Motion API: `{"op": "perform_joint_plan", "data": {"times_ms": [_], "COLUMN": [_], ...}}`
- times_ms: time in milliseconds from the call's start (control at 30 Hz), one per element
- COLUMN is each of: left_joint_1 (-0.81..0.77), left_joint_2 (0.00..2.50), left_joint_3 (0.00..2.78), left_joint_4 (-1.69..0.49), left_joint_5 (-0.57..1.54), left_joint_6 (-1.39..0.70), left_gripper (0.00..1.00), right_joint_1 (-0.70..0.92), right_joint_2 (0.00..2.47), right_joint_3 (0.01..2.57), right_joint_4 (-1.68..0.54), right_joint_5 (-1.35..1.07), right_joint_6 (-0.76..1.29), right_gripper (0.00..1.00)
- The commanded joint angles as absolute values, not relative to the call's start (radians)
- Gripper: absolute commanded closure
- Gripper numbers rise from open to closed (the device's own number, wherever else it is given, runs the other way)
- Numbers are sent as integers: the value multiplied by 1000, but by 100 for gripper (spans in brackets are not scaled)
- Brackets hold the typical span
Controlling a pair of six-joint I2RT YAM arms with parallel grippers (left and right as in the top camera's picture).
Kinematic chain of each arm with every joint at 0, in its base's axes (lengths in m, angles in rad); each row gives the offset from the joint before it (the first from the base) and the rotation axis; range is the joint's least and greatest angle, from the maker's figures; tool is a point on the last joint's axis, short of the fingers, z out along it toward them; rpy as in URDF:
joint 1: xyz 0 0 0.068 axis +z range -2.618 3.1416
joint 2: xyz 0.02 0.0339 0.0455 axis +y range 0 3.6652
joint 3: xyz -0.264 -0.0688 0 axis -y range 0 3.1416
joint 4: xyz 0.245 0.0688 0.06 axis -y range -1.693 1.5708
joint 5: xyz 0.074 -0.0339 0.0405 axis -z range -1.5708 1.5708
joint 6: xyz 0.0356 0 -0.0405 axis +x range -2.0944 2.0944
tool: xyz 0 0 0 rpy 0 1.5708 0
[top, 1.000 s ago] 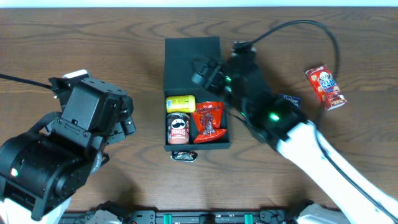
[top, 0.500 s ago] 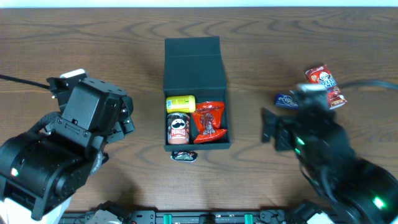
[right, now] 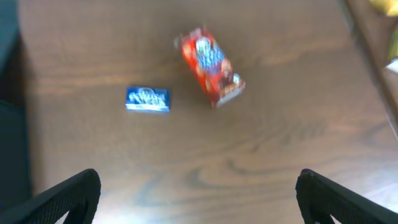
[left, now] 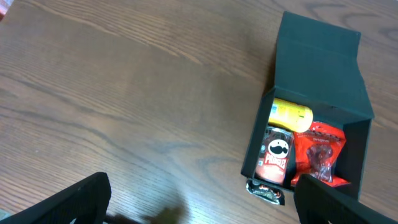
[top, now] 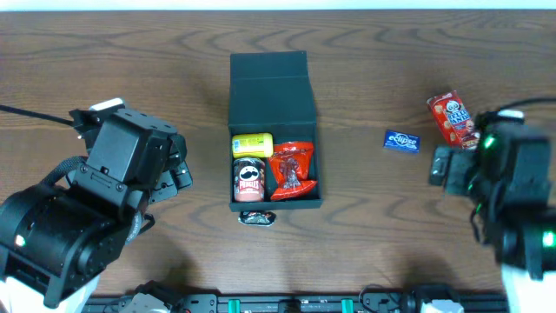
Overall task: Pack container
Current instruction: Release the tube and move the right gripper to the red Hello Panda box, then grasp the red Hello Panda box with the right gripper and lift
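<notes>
The container (top: 269, 96) is a dark box in mid-table, its lid folded back on the far side. Inside lie a yellow pack (top: 252, 144), a Pringles can (top: 249, 180) and a red snack bag (top: 293, 169). A blue packet (top: 402, 140) and a red snack box (top: 453, 121) lie on the table to its right. My left gripper (top: 180, 165) hangs open left of the container (left: 256, 149), holding nothing. My right gripper (top: 441, 167) is open and empty just below the red snack box (right: 211, 65) and the blue packet (right: 147, 99).
A small dark wrapper (top: 257, 218) lies on the wood against the container's near wall, also seen as the dark wrapper (left: 267, 191) in the left wrist view. The table's right edge (right: 373, 56) runs close beyond the red box.
My right arm has pulled back from over the container to the right side of the table, beside the red box. The left arm has stayed put.
</notes>
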State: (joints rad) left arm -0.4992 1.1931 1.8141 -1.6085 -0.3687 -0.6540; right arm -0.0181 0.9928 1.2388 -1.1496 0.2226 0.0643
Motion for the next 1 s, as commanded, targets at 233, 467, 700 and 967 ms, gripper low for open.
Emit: {"op": "perform_joint_plan", "data": {"times_ms": [233,467,700,967], "left_joint_1": [-495,-495,-495,-495], "left_joint_2": [1200,1230,1279,1293], "left_joint_3": [1815,1814,1814,1814], "left_joint_4": [-1628,-1623,-1626,-1624], "left_joint_5": [-376,-376,-376,-376], "left_joint_6": [-645,-633,-579,-580], "left_gripper": [5,5,5,5], "right_joint_1": [-350,-350,-350,-345], "right_joint_2": [1406,1635,1775,1937], "right_joint_3": [1469,1524,1525,1525], "right_joint_4": [-1159,-1093,-1058,-989], "right_joint_5": [-110,-79,118,241], "right_joint_6": [-301,-489,-522,-513], "right_gripper": [1,1,1,1]}}
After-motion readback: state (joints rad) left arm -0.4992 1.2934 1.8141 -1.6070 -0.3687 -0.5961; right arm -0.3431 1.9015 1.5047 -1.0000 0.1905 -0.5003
